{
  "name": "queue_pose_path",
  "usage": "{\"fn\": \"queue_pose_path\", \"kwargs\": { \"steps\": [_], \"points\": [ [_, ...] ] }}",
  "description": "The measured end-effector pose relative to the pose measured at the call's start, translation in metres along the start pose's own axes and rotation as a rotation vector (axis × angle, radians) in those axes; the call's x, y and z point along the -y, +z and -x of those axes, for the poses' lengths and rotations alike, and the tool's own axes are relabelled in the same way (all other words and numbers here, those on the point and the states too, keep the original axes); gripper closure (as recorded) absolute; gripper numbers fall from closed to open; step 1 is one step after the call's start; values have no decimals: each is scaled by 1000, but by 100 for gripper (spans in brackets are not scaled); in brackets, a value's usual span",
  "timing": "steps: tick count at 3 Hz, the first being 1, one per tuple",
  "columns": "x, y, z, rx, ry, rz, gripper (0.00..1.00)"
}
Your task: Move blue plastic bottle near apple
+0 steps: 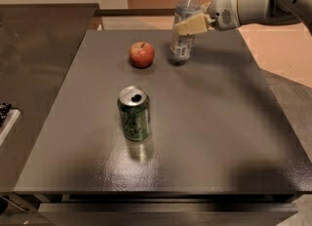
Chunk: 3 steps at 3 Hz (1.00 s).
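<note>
The blue plastic bottle (185,23) is clear with a white cap and stands upright at the back of the dark table (214,122). My gripper (187,26) comes in from the right and is shut on the bottle's middle. The red apple (142,54) sits on the table just left of the bottle, a short gap apart.
A green soda can (134,113) stands upright in the middle of the table, in front of the apple. A dark counter (34,49) runs along the left side. The table's right edge borders a tan floor.
</note>
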<state>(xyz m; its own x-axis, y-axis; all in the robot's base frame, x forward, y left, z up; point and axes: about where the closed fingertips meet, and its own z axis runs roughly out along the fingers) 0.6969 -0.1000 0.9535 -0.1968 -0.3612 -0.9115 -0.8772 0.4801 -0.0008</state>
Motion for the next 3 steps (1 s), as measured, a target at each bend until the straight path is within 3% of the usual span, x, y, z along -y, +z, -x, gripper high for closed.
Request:
{"fn": "queue_pose_path", "kwargs": {
  "steps": [1,2,3],
  "points": [
    [-16,9,-3,-4,-9,44,100],
    [-26,17,-6,-12,-21,71,84],
    [-31,26,-9,-24,-37,88,61]
  ]
}}
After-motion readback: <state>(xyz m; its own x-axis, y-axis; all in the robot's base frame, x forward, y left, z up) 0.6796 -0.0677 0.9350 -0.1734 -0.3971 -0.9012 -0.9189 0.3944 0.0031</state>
